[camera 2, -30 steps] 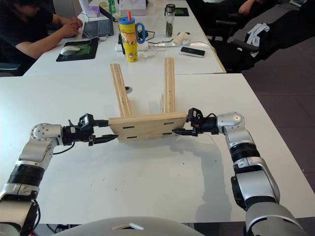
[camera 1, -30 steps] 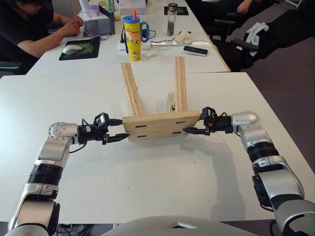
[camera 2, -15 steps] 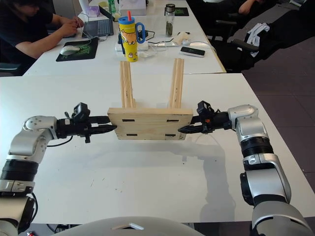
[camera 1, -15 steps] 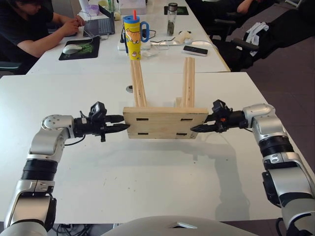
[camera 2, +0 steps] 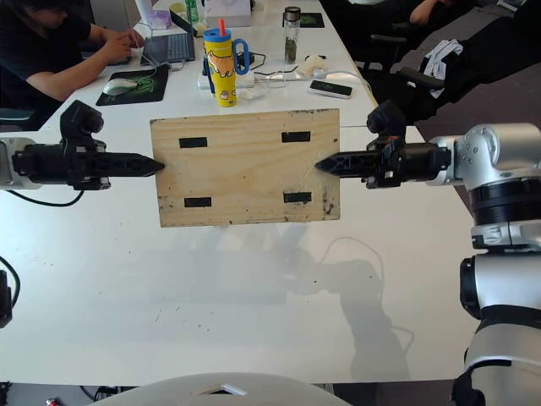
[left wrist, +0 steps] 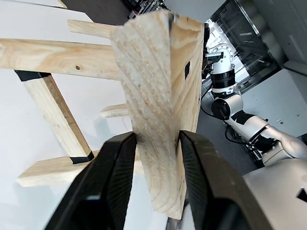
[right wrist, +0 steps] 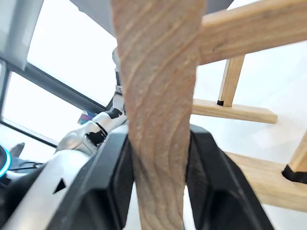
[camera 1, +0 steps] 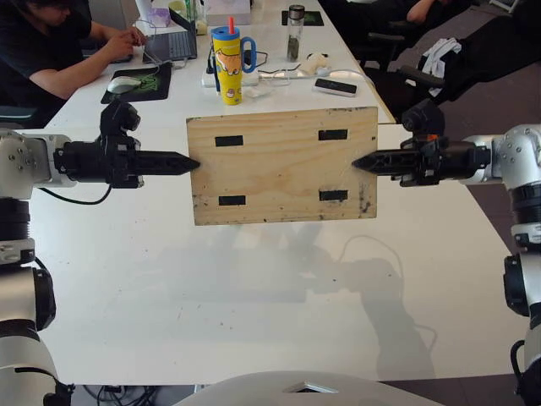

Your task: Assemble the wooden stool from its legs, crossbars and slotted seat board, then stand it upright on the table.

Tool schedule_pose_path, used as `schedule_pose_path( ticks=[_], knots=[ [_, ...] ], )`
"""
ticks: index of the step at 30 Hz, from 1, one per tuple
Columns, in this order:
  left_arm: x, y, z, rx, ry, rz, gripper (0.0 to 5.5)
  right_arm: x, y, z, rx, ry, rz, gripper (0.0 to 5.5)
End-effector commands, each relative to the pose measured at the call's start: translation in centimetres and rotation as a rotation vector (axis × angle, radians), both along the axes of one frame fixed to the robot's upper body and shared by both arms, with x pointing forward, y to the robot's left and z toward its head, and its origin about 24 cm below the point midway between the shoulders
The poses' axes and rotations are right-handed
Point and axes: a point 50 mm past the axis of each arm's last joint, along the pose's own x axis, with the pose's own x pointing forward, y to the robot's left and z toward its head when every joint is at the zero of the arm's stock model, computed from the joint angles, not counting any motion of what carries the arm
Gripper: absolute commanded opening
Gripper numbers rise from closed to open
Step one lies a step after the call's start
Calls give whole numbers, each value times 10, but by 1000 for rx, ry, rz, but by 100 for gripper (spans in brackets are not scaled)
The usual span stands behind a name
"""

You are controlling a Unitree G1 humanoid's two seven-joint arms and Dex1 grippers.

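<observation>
Over the white table (camera 1: 254, 296), my left gripper (camera 1: 188, 163) and right gripper (camera 1: 359, 162) are pinching the pale slotted plywood seat board (camera 1: 283, 165) at its ends. Lowering both sides level should be landing all wooden legs (left wrist: 48, 57) together.

No readable text or numbers, print on yellow cup (camera 1: 226, 68) illegible

White table (camera 1: 254, 321); adjoining table (camera 1: 359, 100) carries a yellow mug (camera 1: 226, 68), phone (camera 1: 335, 86), perhaps a mouse (camera 1: 124, 84).
</observation>
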Motion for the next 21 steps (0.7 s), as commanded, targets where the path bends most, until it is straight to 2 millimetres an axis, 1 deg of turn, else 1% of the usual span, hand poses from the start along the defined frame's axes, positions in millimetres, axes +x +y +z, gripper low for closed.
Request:
schedule_pose_path(
  ticks=[1, 3, 4, 5, 7, 8, 9, 12, 13, 16, 19, 21],
  knots=[
    [3, -5, 32, -37, 64, -34, 143, 12, 10, 16, 45, 128, -19, 131],
    [11, -2, 17, -4, 92, -16, 143, 19, 7, -1, 54, 210, -80, 131],
    [13, 1, 11, 2, 109, -6, 143, 21, 6, -11, 31, 228, -98, 131],
    [19, 5, 2, -1, 132, 23, 180, 24, 5, -23, 13, 247, -128, 131],
    [28, 14, -12, 11, 142, 81, 205, 27, 4, -39, 4, 275, -160, 131],
    [31, 17, -18, 3, 150, 108, 222, 28, 3, -45, 14, 286, -175, 167],
    [34, 20, -21, -4, 148, 130, 235, 29, 2, -48, 24, 294, -193, 178],
    [38, 33, -25, -43, 126, 213, 287, 31, -3, -52, 28, 280, -238, 236],
    [37, 39, -26, -42, 115, 234, 303, 31, -7, -54, 9, 262, -253, 252],
    [31, 56, -30, -54, 106, 298, 354, 30, -18, -56, 31, 250, -301, 307],
    [21, 73, -40, -73, 114, 353, 400, 28, -20, -45, 186, 260, -309, 357],
    [11, 85, -51, -91, 134, 394, 431, 27, -20, -37, 295, 263, -296, 390]
  ],
)
